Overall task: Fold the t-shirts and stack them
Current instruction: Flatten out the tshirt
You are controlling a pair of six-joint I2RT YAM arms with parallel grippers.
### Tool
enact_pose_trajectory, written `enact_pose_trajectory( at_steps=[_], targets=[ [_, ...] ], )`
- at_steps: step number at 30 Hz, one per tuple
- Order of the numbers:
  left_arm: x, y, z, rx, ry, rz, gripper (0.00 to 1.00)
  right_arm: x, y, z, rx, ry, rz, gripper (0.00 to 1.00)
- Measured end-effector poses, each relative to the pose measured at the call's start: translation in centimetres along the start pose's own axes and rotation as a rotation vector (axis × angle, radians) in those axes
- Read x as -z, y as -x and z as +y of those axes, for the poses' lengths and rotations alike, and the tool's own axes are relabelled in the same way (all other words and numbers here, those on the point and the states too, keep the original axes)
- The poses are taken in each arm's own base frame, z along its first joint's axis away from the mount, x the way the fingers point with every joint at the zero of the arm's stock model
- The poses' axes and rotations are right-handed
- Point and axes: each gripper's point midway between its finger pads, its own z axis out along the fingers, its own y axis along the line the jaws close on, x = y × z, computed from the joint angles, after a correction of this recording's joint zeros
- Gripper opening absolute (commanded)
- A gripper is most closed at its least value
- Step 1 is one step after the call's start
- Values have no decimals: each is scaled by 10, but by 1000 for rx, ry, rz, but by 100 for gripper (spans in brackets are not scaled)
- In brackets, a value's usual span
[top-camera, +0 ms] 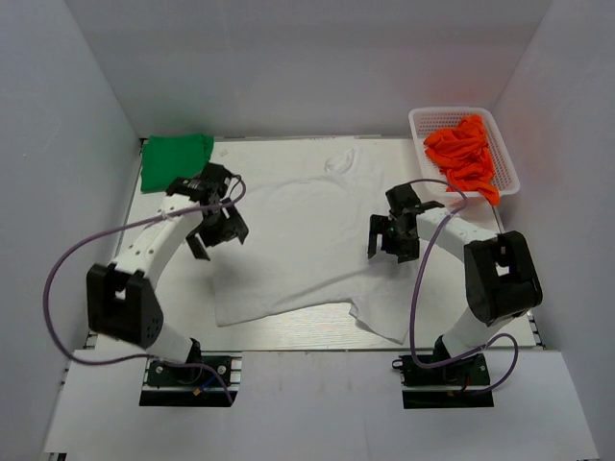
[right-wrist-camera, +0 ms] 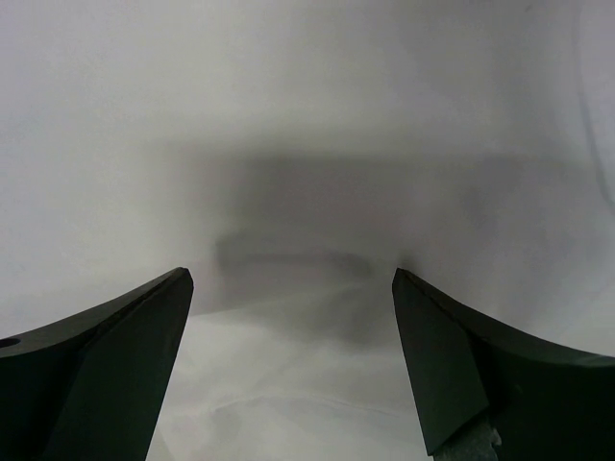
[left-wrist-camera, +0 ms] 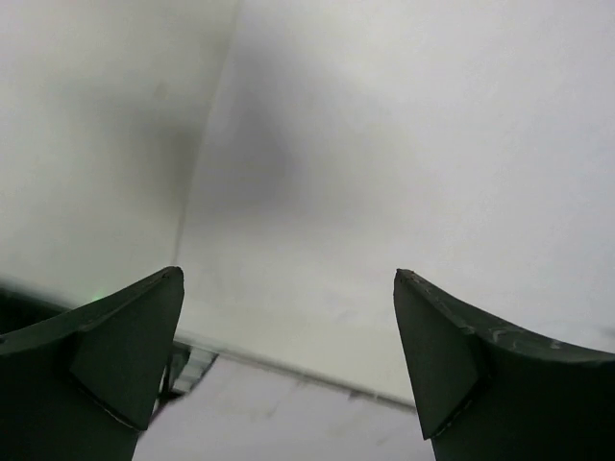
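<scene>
White walls are seen on three sides of a white counter. At its middle a white shirt is spread nearly flat, with the collar toward 12 o'clock and the hem toward 6 o'clock. A loose flap is pushed out at its 5 o'clock corner.

A white lattice basket is set at the counter's 2 o'clock corner and is filled with orange cloth. A green shirt lies folded at the 10 o'clock corner, well apart from the basket and near the left arm's wrist.

The left claw is held over the white shirt's 9 o'clock edge, and the right claw over its 3 o'clock side. Both are shown with jaws spread wide and nothing gripped between them. In the wrist views mostly pale, blurred surface is seen past the dark fingers. Whether either claw touches the cloth cannot be told.
</scene>
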Motion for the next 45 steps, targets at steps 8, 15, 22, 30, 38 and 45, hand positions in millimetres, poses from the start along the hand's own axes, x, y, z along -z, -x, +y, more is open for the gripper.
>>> enact_pose_trajectory(
  at_steps=[8, 15, 22, 30, 38, 45],
  targets=[
    [-98, 62, -61, -75, 16, -46, 100, 9, 51, 0, -46, -50, -94, 90],
    [-149, 100, -87, -78, 28, -81, 100, -12, 92, 0, -45, -85, -109, 90],
    [-167, 170, -128, -68, 3, -212, 100, -39, 118, 1, -35, -112, -84, 90],
    [-172, 204, -148, -110, -42, -272, 100, -44, 146, 6, -13, -108, -108, 90],
    [-129, 182, -131, -152, -99, -248, 100, 10, 161, 35, 117, -42, -213, 90],
    [-32, 124, -46, 12, -109, -280, 100, 90, 92, 74, 168, 55, -314, 90]
  ],
)
